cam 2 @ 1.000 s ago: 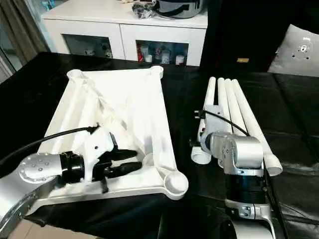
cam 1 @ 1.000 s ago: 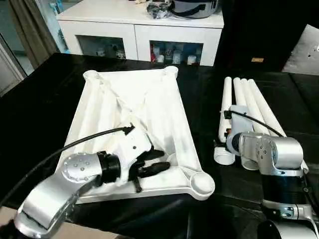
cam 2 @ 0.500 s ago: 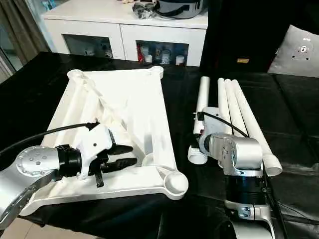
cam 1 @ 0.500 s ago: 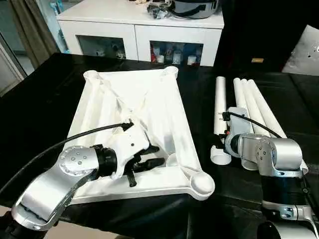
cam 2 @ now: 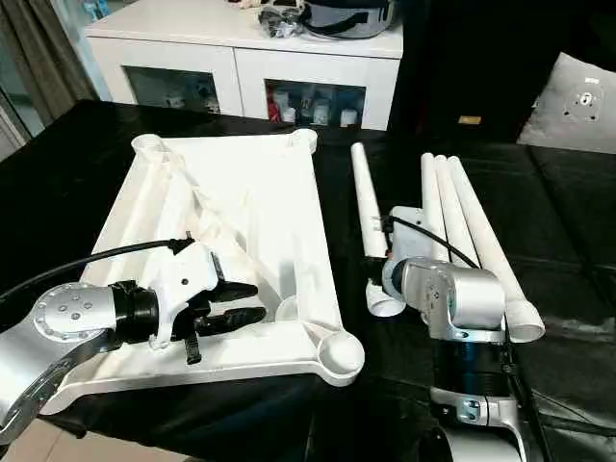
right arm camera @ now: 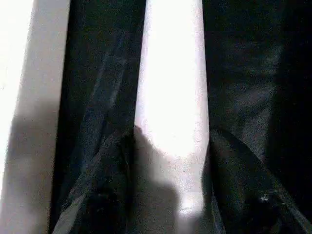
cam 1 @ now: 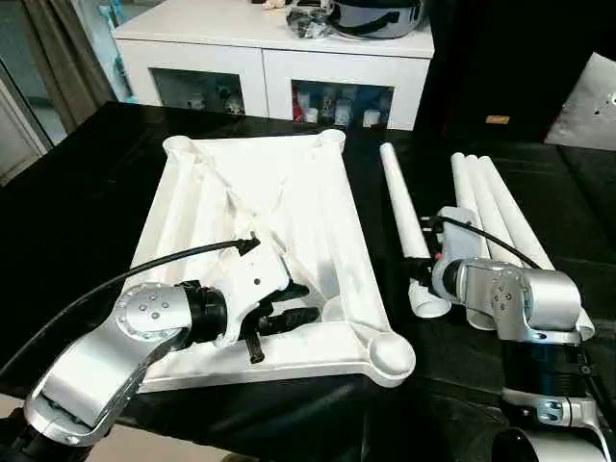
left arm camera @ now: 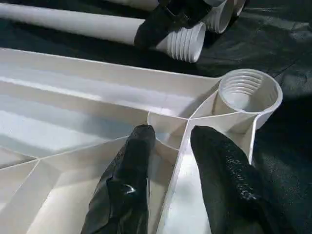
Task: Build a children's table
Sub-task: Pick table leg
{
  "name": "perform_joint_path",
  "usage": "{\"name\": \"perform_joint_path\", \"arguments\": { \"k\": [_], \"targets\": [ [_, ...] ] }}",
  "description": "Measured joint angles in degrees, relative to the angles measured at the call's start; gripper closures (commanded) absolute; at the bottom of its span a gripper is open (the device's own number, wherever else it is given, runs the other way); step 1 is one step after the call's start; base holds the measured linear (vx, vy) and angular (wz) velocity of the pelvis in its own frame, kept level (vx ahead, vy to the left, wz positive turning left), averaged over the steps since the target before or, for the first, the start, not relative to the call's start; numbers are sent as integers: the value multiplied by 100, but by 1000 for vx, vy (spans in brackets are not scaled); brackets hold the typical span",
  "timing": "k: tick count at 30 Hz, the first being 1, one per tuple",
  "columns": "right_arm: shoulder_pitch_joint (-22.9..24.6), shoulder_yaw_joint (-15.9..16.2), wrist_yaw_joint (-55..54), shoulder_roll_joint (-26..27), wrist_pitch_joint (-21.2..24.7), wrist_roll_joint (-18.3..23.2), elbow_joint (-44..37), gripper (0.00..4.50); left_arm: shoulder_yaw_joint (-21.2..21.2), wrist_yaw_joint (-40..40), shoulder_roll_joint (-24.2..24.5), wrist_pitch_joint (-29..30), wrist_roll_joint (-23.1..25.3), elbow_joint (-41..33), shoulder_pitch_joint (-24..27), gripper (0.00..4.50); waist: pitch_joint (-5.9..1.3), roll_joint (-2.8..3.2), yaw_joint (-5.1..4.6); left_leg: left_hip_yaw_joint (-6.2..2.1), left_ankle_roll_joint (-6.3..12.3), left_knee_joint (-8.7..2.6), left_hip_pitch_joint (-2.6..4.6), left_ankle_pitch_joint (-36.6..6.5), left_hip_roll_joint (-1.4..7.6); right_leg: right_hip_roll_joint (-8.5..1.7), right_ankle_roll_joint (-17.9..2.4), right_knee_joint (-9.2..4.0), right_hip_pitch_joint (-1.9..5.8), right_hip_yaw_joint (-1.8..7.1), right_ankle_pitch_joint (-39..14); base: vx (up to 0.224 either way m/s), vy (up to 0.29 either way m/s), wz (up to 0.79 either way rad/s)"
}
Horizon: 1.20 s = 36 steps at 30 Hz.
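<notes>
The white table top (cam 1: 260, 231) is seen lying upside down on the left half of the black-covered work table (cam 1: 87, 192), ribs facing up, with round sockets at its corners. The left gripper (cam 1: 289, 306) is held over the near part of the top, its fingers pointing right toward the near right socket (cam 1: 390, 354). In the left wrist view more is given: the two black fingers (left arm camera: 131, 165) are somewhat spread and stand on either side of a thin rib (left arm camera: 180, 151) just short of the threaded socket, one finger inside the ribbed field and one over the edge strip; whether they press on the rib cannot be told.

To the right of the top, across a strip of bare black cover, one leg (cam 1: 404, 207) lies apart from the others, slanted with its far end leaning toward the top and its threaded near end (cam 1: 428, 303) at the right gripper (right arm camera: 168, 161). In the head views that gripper's black fingers show across the leg, left of its own silver wrist; in the right wrist view its fingers are seen on both sides of the leg, closed against it. Three more legs (cam 1: 491, 217) lie side by side further right, touching each other.

A wide open strip of black cover remains on the far left of the top and beyond its far edge, up to a white cabinet (cam 1: 269, 58). The near edge of the top lies close to the near table edge.
</notes>
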Motion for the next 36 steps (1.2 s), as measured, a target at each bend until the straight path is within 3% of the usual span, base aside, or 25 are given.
{"name": "perform_joint_path", "arguments": {
  "k": [3,6,11,13,17,20,25,36],
  "targets": [
    [212,192,102,-131,-890,-133,-24,257,60,90,-125,-102,1,67,0,259,0,1,20,4,1,0,-9,-1,0,-1,0,-1,-8,1,0,0,0,0],
    [200,126,186,-101,-1286,-164,-174,257,180,245,-263,-258,59,215,-9,259,0,1,8,5,6,0,-15,3,5,3,1,1,-17,0,1,0,0,0],
    [151,-711,837,428,-1521,856,-464,257,691,785,-1018,-348,-57,770,-358,259,1,6,-12,5,15,-1,-22,8,9,6,-4,3,-24,-2,5,0,0,0],
    [155,-831,1437,440,-1810,1407,-585,257,1172,1145,-1644,-369,-382,1181,-778,259,2,4,17,7,33,0,-33,19,10,1,-10,1,-25,-11,10,0,0,0],
    [160,-936,2499,387,-2265,2234,-819,259,1651,1340,-2234,-349,-1129,1698,-1464,259,1,4,131,13,43,5,-33,20,12,0,-16,-4,-21,-10,16,0,0,0],
    [228,-1150,3186,348,-2286,2694,-958,259,2062,1313,-2809,-102,-2011,1982,-1890,259,2,2,207,18,60,9,-52,29,13,-4,-21,-2,-35,-17,19,0,0,0],
    [589,-1167,3996,176,-2255,3427,-1165,259,2379,929,-2984,434,-2926,2231,-2335,259,2,3,255,21,70,9,-53,31,16,-4,-23,-3,-36,-19,20,0,0,0],
    [975,-1076,4542,-41,-2130,4109,-1490,259,2360,526,-2774,799,-3223,2426,-2535,259,2,3,293,23,81,8,-55,40,19,-5,-24,-5,-35,-22,26,0,0,0]
  ]
}}
